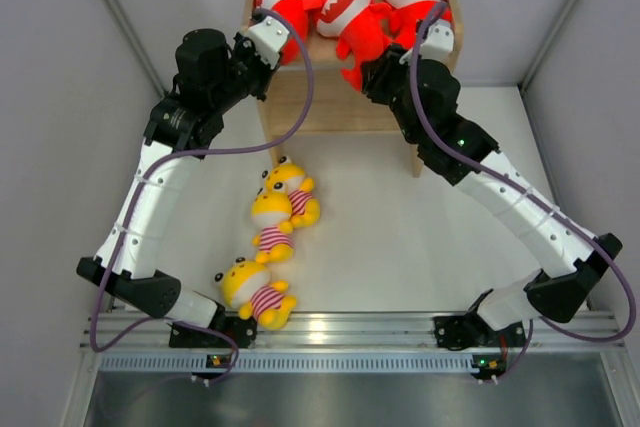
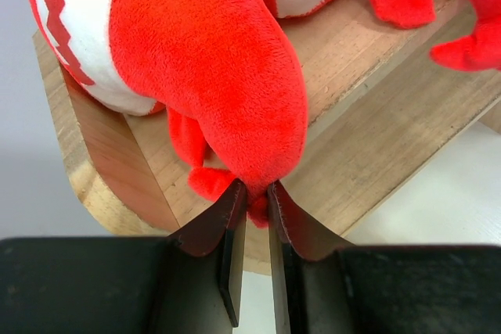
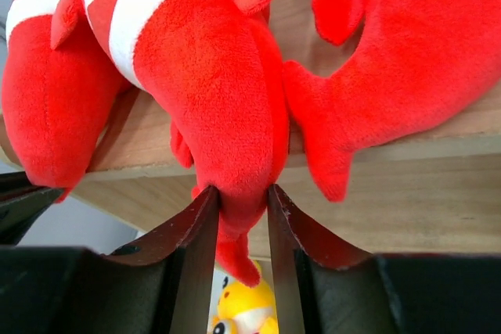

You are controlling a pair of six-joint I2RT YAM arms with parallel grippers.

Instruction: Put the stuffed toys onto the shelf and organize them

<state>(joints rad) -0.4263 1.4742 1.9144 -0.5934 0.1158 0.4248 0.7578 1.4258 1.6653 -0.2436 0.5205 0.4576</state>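
**Two sharks held by the tail, ready to be seated**

The left gripper (image 2: 252,197) is nearly closed, pinching the tail tip of the left shark (image 2: 203,60), whose body lies on the top board of the shelf (image 2: 368,138). The right gripper (image 3: 243,201) stands narrow around the tail of another shark (image 3: 211,76). This looks like the middle one, though the overhead view hides the fingers. All three sharks are on the top tier, and the two held tails hang over its front edge.

Each arm would do well to push its shark back until the weight rests on the board. It should then open only a little and draw straight away, so the plush is not dragged off. The three yellow toys (image 1: 272,222) lie on the table (image 1: 420,237) in front of the shelf; the lower tier seems the place for them.
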